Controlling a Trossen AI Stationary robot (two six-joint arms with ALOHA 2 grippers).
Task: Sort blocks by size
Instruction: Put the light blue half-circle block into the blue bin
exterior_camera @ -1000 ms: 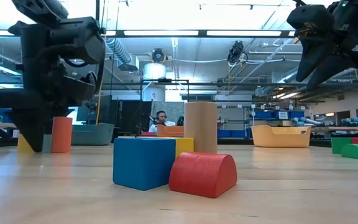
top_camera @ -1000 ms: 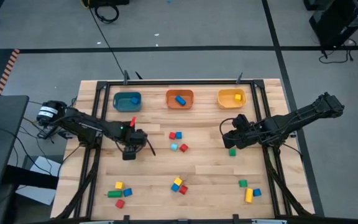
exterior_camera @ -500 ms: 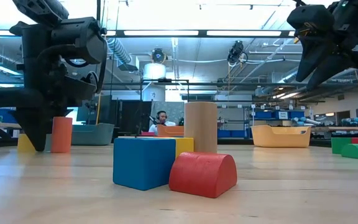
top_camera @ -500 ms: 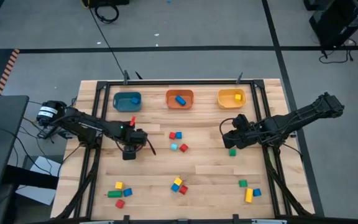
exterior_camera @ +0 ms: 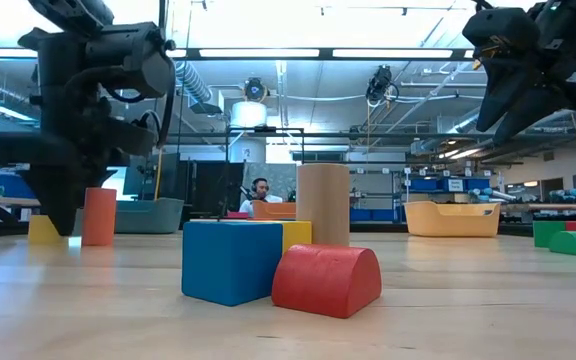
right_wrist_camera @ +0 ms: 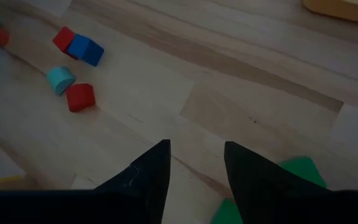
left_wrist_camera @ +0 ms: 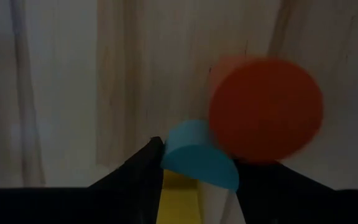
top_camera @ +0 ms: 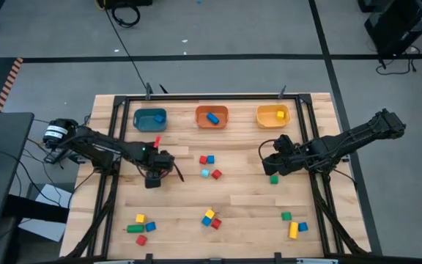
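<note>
My left gripper [top_camera: 152,180] points straight down at the table's left middle, shut among three blocks standing together: a light blue half-round block [left_wrist_camera: 194,152], a yellow block [left_wrist_camera: 179,200] and a red-orange cylinder [left_wrist_camera: 266,109]. The cylinder [exterior_camera: 98,216] stands upright on its end just beside the fingers. In the high view the gripper hides all three. My right gripper [top_camera: 268,163] hangs open above the table at the right middle, slanting down, a green block [top_camera: 274,179] just near of it. Other blocks lie in loose groups on the table. My left gripper comes from above, pointing down, with the light blue block's top [left_wrist_camera: 185,146] between its two fingers, one finger [left_wrist_camera: 146,167] against its edge. The yellow block [exterior_camera: 40,231] also lies between the fingers and juts out to one side. Only the yellow block rests on the table; the light blue one is held and being lifted. Whether the far finger touches the yellow block, I cannot tell.
A teal bin [top_camera: 150,119], an orange bin [top_camera: 212,116] and a yellow bin [top_camera: 272,115] stand along the far edge. Block groups lie at the centre [top_camera: 208,166], near left [top_camera: 141,227], near middle [top_camera: 210,219] and near right [top_camera: 294,225]. A black frame [top_camera: 116,132] borders the table.
My left gripper has shut on the small blocks beside the red-orange cylinder; in the low view it has risen a little.
</note>
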